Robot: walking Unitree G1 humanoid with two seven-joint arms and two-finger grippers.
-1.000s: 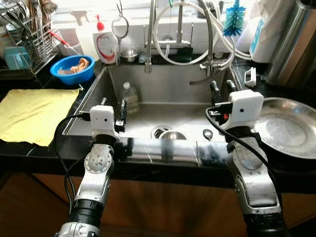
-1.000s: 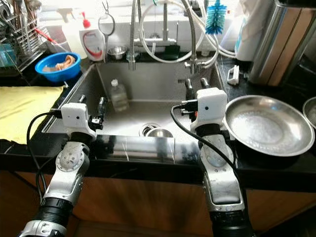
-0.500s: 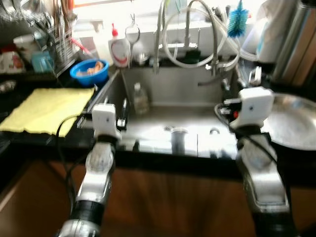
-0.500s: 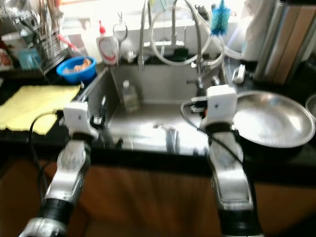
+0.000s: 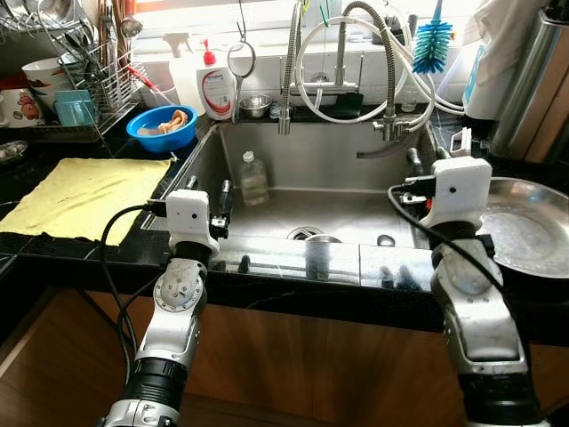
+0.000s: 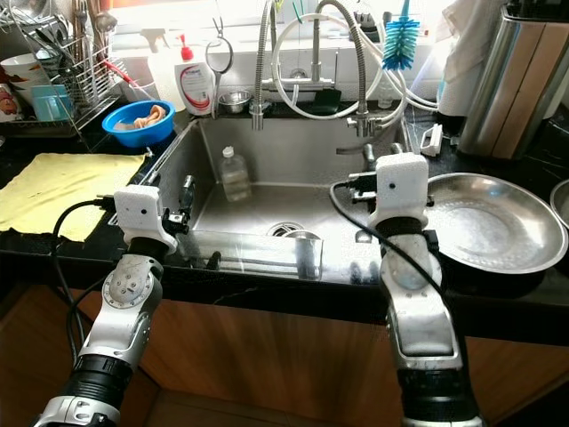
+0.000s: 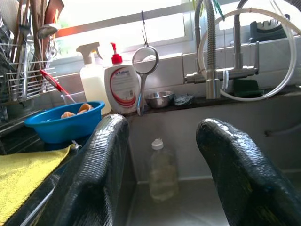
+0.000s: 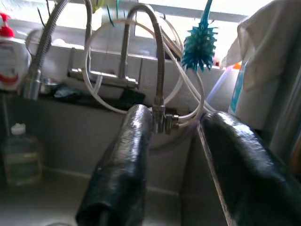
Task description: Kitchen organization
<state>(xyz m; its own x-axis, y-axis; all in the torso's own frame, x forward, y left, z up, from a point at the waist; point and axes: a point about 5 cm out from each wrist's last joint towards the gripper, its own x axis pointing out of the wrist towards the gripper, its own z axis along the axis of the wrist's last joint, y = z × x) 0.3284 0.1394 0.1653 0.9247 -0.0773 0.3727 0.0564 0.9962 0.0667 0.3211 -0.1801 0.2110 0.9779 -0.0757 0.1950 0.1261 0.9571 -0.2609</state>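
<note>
While I stand at the sink, both my grippers hover over its front rim, empty and with fingers apart: the left gripper at centre left of the frame, the right gripper at centre right. My likeliest target, as I judge it, is the bottle, upright in the basin near the back left corner, its long axis vertical. It lies ahead of my left gripper and a little toward frame centre, far nearer that arm than the right, so I reckon the left should reach forward and down.

At right, the steel pan rests on the worktop just beside my right arm. At left lie a yellow cloth and a blue bowl.

My left wrist view frames the bottle between my fingers, with the soap behind. My right wrist view shows the tap and a teal brush.
</note>
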